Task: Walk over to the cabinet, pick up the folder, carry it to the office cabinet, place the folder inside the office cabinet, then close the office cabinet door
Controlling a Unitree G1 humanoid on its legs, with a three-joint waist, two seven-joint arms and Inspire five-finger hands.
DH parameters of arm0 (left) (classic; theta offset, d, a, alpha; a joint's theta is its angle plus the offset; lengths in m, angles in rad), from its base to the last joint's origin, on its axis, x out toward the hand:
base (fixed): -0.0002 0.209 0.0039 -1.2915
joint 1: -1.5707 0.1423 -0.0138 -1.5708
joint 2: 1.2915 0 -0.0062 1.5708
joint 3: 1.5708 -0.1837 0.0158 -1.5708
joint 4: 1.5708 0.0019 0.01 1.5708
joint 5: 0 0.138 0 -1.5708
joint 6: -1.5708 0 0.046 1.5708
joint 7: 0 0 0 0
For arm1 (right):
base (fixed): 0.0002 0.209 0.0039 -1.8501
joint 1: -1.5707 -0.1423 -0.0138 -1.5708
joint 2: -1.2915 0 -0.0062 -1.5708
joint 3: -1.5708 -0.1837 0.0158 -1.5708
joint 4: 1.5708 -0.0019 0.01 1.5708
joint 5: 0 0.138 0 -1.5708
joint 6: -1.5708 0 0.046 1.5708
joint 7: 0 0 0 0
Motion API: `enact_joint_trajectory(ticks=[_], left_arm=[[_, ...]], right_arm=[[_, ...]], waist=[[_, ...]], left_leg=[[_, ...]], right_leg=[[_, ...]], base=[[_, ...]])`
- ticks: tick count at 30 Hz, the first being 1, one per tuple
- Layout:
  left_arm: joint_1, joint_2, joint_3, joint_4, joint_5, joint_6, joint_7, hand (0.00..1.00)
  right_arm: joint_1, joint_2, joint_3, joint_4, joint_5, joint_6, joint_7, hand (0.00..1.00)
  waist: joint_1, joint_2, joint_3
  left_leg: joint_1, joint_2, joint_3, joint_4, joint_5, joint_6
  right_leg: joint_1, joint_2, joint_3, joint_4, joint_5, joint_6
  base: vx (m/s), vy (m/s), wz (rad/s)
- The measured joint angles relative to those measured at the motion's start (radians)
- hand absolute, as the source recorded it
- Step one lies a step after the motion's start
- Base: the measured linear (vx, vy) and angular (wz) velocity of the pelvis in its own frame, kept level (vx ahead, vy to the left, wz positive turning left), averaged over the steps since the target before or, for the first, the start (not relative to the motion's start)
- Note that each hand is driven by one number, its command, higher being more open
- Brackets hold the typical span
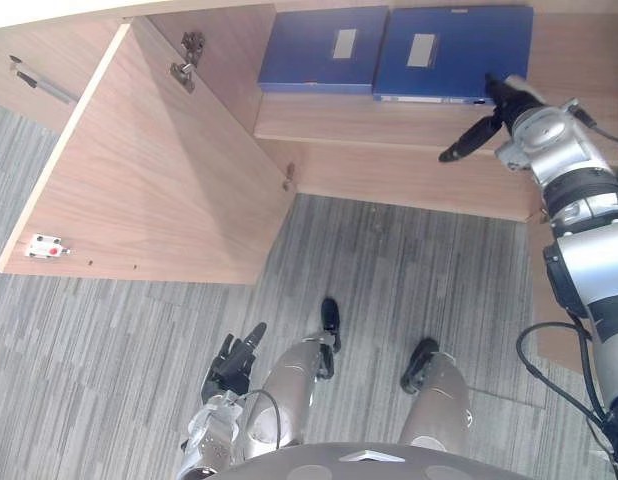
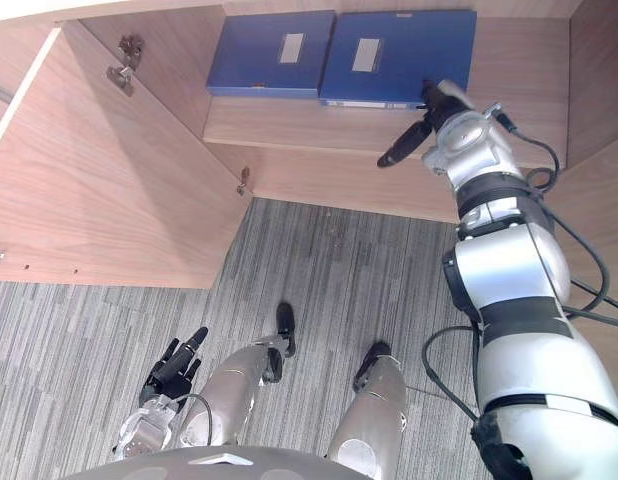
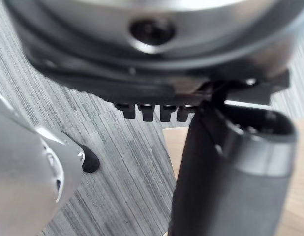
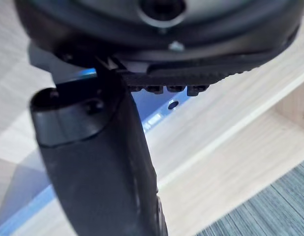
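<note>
Two blue folders lie flat side by side on the shelf (image 1: 389,125) of the open wooden cabinet, the left folder (image 1: 319,48) and the right folder (image 1: 451,50). My right hand (image 1: 511,98) is stretched out at the right folder's front right corner. Its fingers are straight at the folder's edge, and its thumb sticks out to the left over the shelf front. In the right wrist view the blue folder (image 4: 154,109) shows just past the thumb and fingers. My left hand (image 1: 234,365) hangs low over the carpet with relaxed fingers, holding nothing.
The cabinet door (image 1: 149,170) stands wide open to the left, with its hinges (image 1: 186,60) at the cabinet's side wall. The cabinet's right wall (image 2: 599,90) rises close beside my right arm. Grey carpet (image 1: 409,270) lies in front of the cabinet.
</note>
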Motion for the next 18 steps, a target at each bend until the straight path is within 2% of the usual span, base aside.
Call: enact_joint_trajectory(ticks=[2,13,18], left_arm=[[0.000,0.000,0.000,0.009,0.002,0.000,-0.001,1.00],[-0.021,-0.001,0.039,0.045,0.027,0.000,0.032,1.00],[-0.047,-0.026,0.079,0.065,0.030,-0.001,0.044,1.00]], right_arm=[[0.002,0.015,0.035,0.000,0.000,-0.003,0.014,1.00],[0.003,0.037,0.031,0.000,-0.003,-0.008,-0.017,1.00],[0.101,0.086,-0.111,-0.067,-0.035,-0.007,-0.029,1.00]], waist=[[-0.001,0.000,0.000],[-0.004,0.002,-0.002],[-0.002,0.000,-0.016]], left_leg=[[0.009,0.000,0.003,-0.023,0.012,-0.002],[0.050,0.001,0.011,-0.088,0.042,-0.009],[0.129,0.018,0.018,-0.115,0.039,-0.014]], right_leg=[[0.000,0.005,0.002,-0.009,0.005,-0.001],[0.021,0.019,0.002,-0.044,0.024,-0.002],[0.113,0.052,-0.004,-0.114,0.047,0.003]], base=[[0.00,-0.020,-0.05],[0.00,-0.007,-0.03],[0.03,-0.013,-0.11]])
